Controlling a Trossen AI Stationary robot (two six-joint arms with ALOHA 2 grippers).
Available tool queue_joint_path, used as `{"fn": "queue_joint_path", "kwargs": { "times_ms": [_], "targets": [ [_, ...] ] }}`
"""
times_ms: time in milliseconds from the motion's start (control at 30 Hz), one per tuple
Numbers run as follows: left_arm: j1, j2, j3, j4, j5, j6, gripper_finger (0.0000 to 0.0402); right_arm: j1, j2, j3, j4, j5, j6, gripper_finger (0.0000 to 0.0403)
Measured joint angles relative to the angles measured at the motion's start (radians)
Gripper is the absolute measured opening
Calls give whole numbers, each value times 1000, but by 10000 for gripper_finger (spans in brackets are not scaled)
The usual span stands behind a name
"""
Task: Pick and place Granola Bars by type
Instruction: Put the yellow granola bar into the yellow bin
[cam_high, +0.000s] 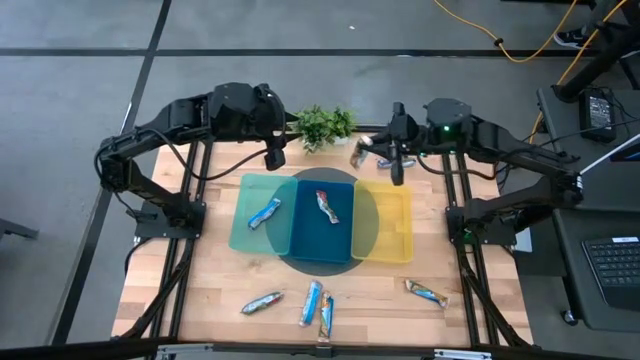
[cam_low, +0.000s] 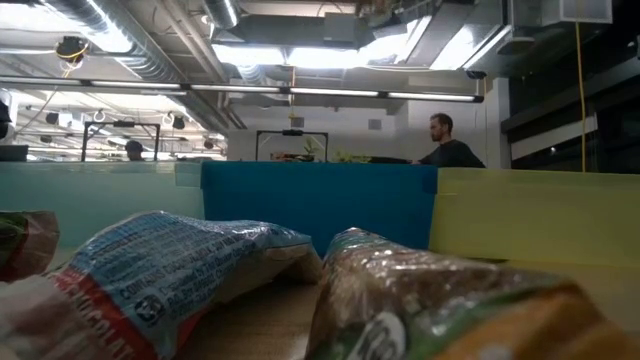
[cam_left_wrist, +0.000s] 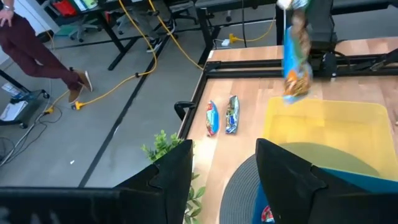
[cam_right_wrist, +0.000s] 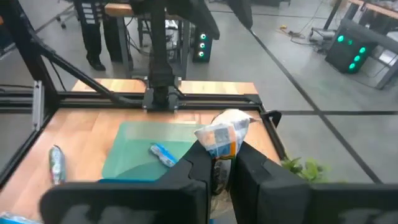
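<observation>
My right gripper (cam_right_wrist: 217, 167) is shut on a silvery blue-and-orange granola bar (cam_right_wrist: 222, 137), held in the air over the table's far edge beside the plant (cam_high: 322, 125). The same bar (cam_left_wrist: 295, 62) shows in the left wrist view above the yellow bin (cam_left_wrist: 323, 121). My left gripper (cam_left_wrist: 225, 171) stands open and holds nothing, above the far edge behind the green bin (cam_high: 255, 215). One bar (cam_high: 265, 212) lies flat in the green bin. Another bar (cam_high: 326, 205) lies in the blue bin (cam_high: 322, 235). Several bars (cam_high: 312, 302) lie flat near the front edge. My right gripper pinches the bar's upper end between its two fingers. The rest of the wrapper (cam_right_wrist: 227, 127) hangs down below the fingers. The bar is lifted clear of the table and the bins.
The three bins stand side by side on a dark round mat (cam_high: 320, 262) at mid table. A bar (cam_high: 427, 292) lies at the front right. A potted plant stands at the far edge between the arms. People and cables are in the room beyond.
</observation>
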Motion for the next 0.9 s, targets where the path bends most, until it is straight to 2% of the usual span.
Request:
{"fn": "queue_joint_path", "kwargs": {
  "times_ms": [300, 433, 567, 733, 800, 900],
  "targets": [
    [0, 1, 0, 1, 0, 0, 164, 28, -53, -7, -164, 44, 16, 26],
    [0, 1, 0, 1, 2, 0, 166, 32, -99, -91, -186, 44, 71, 34],
    [0, 1, 0, -6, 6, 0, 164, 59, -167, -241, -93, 49, 128, 40],
    [0, 1, 0, -13, 7, 0, 161, 101, -251, -450, 154, 50, 193, 25],
    [0, 1, 0, -13, 7, 0, 162, 114, -276, -510, 240, 47, 214, 25],
    [0, 1, 0, -13, 7, 0, 164, 128, -308, -555, 271, 46, 239, 29]
  ]
}}
